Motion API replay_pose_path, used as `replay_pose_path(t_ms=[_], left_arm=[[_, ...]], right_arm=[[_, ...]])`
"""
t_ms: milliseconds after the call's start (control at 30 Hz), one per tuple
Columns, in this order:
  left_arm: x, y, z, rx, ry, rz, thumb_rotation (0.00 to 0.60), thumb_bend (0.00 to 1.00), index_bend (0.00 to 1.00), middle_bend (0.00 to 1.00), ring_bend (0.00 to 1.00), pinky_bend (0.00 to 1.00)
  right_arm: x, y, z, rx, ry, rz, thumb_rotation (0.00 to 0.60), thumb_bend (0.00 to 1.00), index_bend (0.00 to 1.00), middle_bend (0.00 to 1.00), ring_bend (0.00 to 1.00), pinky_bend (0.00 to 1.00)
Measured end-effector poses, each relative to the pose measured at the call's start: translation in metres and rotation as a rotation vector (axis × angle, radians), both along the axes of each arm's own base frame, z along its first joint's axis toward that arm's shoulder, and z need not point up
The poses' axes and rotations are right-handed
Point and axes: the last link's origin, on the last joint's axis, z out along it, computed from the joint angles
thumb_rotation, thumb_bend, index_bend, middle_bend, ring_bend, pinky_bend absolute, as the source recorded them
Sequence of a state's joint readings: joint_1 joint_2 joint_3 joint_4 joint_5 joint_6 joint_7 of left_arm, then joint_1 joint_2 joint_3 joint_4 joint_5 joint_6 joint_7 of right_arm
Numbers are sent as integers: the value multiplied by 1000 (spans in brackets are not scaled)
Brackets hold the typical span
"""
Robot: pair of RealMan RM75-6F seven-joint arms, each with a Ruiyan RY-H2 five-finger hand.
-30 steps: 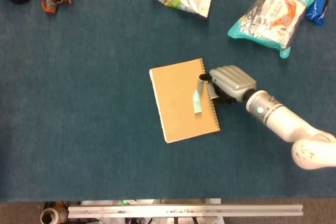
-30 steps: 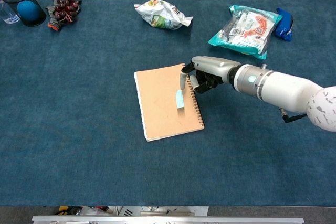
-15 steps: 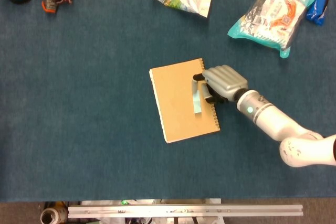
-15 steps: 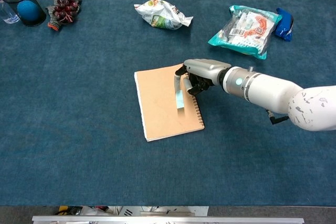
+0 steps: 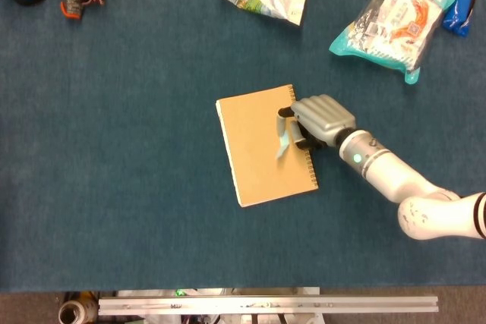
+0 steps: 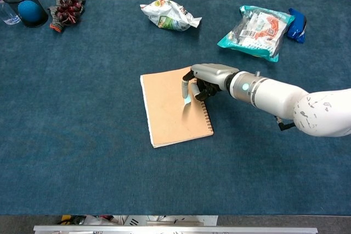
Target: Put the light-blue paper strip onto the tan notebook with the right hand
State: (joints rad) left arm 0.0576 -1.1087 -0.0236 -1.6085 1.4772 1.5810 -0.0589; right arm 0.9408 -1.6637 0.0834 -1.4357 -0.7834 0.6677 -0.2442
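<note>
light-blue paper strip (image 5: 282,142) pinched by right hand (image 5: 319,119) over tan notebook (image 5: 262,149)

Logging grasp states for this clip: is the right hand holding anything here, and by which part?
The right hand pinches the light-blue paper strip by its upper end, over the tan notebook; the strip's lower end rests on the cover.

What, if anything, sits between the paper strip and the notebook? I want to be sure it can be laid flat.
Nothing visible does. The right hand pinches the paper strip right above the notebook, whose cover under the strip is bare. The snack bags lie far off.
</note>
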Motion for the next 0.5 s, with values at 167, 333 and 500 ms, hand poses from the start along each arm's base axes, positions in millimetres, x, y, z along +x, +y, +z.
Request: replay_pose_path(t_ms=[167,333,500], left_arm=[[0,0,0,-1,0,1,600,323,15,0,0,0],[1,1,0,0,2,-4,600,324,15,0,0,0],[1,0,0,-2,3,-4,600,323,15,0,0,0]], right_arm=[[0,1,2,-5,-6,-2,600,1000,458,1000,1000,1000],[0,4,9,-11,-20,5,600,1000,458,1000,1000,1000],[-3,8,13,-9,-20,6,600,1000,458,1000,1000,1000]])
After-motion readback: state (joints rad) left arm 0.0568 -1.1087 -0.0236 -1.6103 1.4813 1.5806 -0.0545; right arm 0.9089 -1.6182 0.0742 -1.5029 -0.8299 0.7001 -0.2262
